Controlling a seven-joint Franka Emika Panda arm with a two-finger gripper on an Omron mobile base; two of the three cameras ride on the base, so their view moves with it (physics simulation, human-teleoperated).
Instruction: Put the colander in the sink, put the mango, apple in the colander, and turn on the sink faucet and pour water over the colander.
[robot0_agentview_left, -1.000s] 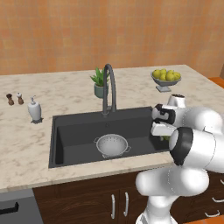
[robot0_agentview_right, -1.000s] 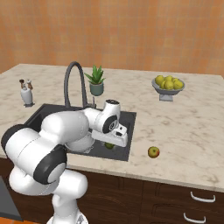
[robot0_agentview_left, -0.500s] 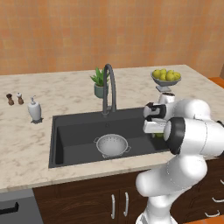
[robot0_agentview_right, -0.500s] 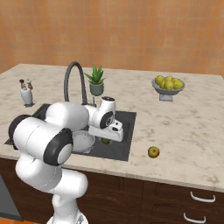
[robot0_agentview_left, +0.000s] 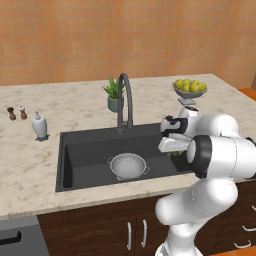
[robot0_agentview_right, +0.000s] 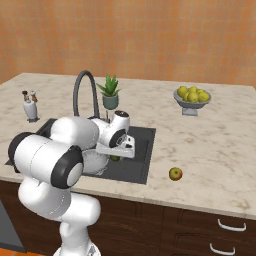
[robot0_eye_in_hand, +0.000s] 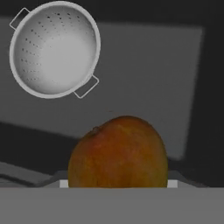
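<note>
My gripper (robot0_agentview_left: 174, 150) hangs over the right end of the dark sink (robot0_agentview_left: 85, 150), shut on the mango (robot0_eye_in_hand: 118, 151). The fruit looks orange-green from the hand view and shows as a dark green lump under the hand (robot0_agentview_right: 115, 158). The white perforated colander (robot0_eye_in_hand: 54, 48) sits empty on the sink floor, left of the gripper (robot0_agentview_left: 128, 166). The apple (robot0_agentview_right: 175, 174) lies on the counter right of the sink. The gooseneck faucet (robot0_agentview_left: 125, 100) stands behind the basin with no water running.
A bowl of yellow-green fruits (robot0_agentview_left: 189, 89) stands at the back right. A potted plant (robot0_agentview_left: 115, 95) sits beside the faucet. A soap dispenser (robot0_agentview_left: 39, 125) and two small shakers (robot0_agentview_left: 16, 113) stand left of the sink.
The arm has carried the mango leftward from the sink's right rim to above the basin, nearer the colander. Grip unchanged.
</note>
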